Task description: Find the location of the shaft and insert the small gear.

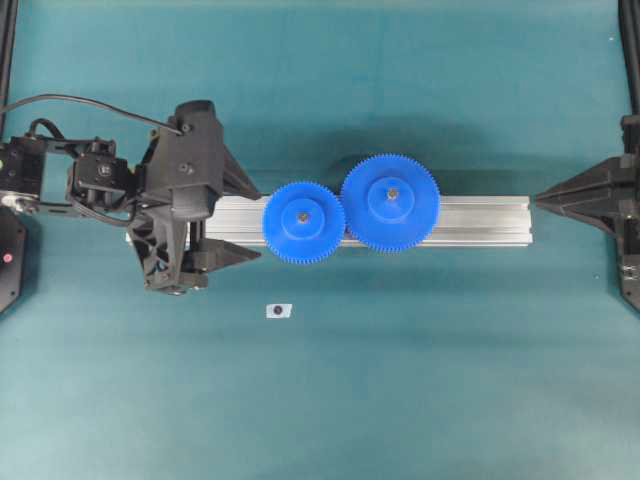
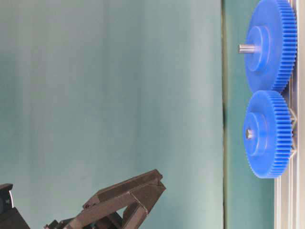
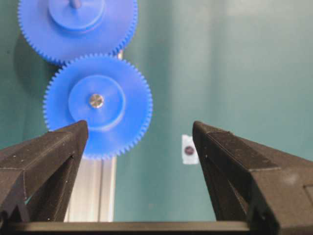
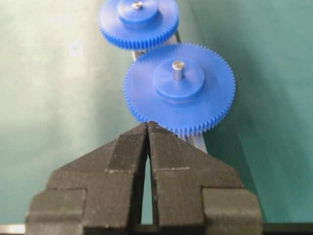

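The small gear [image 1: 304,222] sits flat on the aluminium rail [image 1: 480,220], its teeth meshed with the larger blue gear [image 1: 390,202]. The shaft's tip [image 3: 96,101] shows silvery in the small gear's hub hole, about flush with it; its mount is hidden. The small gear also shows in the table-level view [image 2: 267,134] and right wrist view [image 4: 138,22]. My left gripper [image 1: 255,222] is open and empty, jaws wide apart just left of the small gear, straddling the rail. My right gripper [image 1: 540,200] is shut and empty at the rail's right end, apart from the larger gear [image 4: 179,88].
The larger gear's pin [image 4: 178,69] sticks up well above its hub. A small white sticker with a dark dot [image 1: 279,310] lies on the teal table in front of the rail. Black frame posts stand at the far left and right edges.
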